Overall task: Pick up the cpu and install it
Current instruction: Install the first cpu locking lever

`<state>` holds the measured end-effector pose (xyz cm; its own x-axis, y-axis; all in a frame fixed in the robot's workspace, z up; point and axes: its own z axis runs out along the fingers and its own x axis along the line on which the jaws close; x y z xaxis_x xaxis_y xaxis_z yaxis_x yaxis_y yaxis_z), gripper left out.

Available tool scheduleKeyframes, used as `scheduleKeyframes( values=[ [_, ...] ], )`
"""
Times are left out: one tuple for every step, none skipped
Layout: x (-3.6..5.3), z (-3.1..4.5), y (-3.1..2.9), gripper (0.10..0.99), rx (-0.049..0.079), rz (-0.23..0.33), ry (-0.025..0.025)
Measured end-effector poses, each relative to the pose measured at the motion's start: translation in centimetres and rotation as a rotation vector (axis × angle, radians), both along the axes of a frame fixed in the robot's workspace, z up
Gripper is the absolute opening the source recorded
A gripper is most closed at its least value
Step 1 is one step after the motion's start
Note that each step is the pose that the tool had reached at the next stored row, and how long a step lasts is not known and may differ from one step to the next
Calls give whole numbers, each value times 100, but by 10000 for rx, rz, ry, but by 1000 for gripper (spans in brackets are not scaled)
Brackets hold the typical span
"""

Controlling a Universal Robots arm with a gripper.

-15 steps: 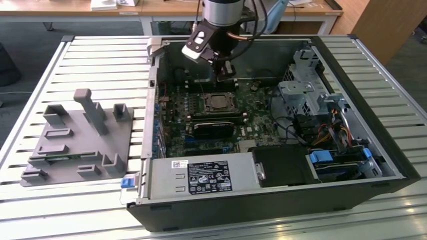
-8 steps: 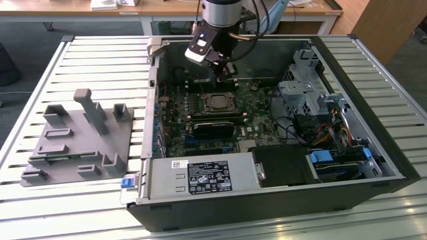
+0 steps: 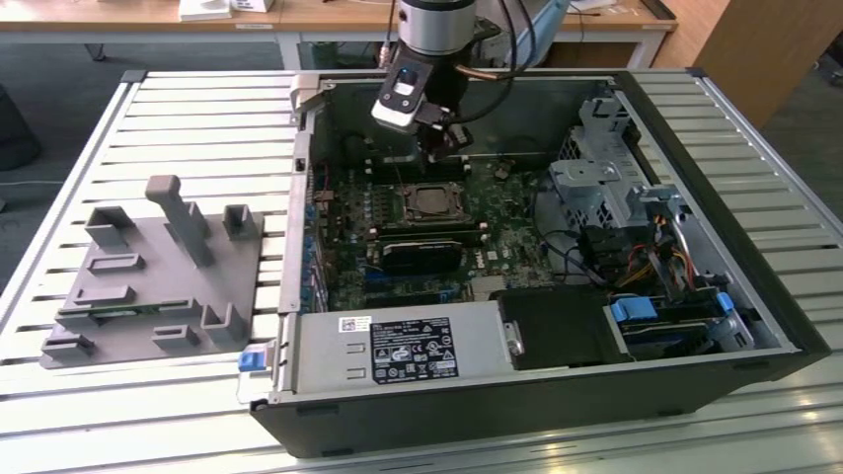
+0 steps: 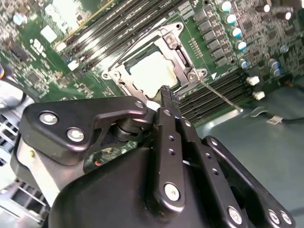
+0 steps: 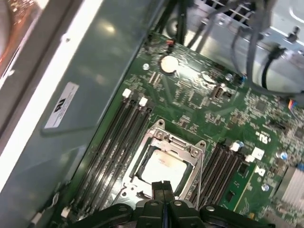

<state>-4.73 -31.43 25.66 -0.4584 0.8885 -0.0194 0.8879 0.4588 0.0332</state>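
The cpu (image 3: 431,202) lies flat inside the metal socket frame (image 5: 178,142) on the green motherboard, silvery top up. It is a pale square in both wrist views (image 4: 152,71) (image 5: 164,168). My gripper (image 3: 445,148) hangs inside the open computer case, a little above the board and just behind the socket in the exterior view. Its two black fingers are pressed together with nothing between them, and their tips (image 4: 166,91) (image 5: 163,186) hover over the edge of the socket, apart from the cpu.
Black memory slots (image 5: 118,137) flank the socket on both sides. A grey fixture plate (image 3: 145,286) with a green memory stick (image 3: 125,311) sits on the slatted table at the exterior view's left. Case walls, a drive cage (image 3: 599,183), cables and a grey power supply (image 3: 560,326) surround the board.
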Motion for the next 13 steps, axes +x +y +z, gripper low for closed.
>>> scheduleKeyframes(
  values=[
    [0, 0, 0, 106, -1, 154, 1],
    [0, 0, 0, 106, -1, 322, 0],
    [0, -1, 0, 106, 0, 499, 1],
    [-1, -1, 0, 106, 0, 686, 1],
    [-1, -2, 0, 106, 0, 865, 0],
    [-1, -2, 0, 106, 0, 1044, 0],
    [-1, -3, 0, 106, 0, 1225, 1],
    [0, -4, 0, 106, 0, 1421, 0],
    [-1, -4, 0, 106, 0, 1602, 0],
    [-1, -5, 0, 106, -1, 1780, 0],
    [-1, -6, 0, 106, 0, 1961, 1],
    [-1, -7, 0, 106, -1, 2140, 1],
    [-1, -8, 0, 106, 0, 2319, 1]
  ],
)
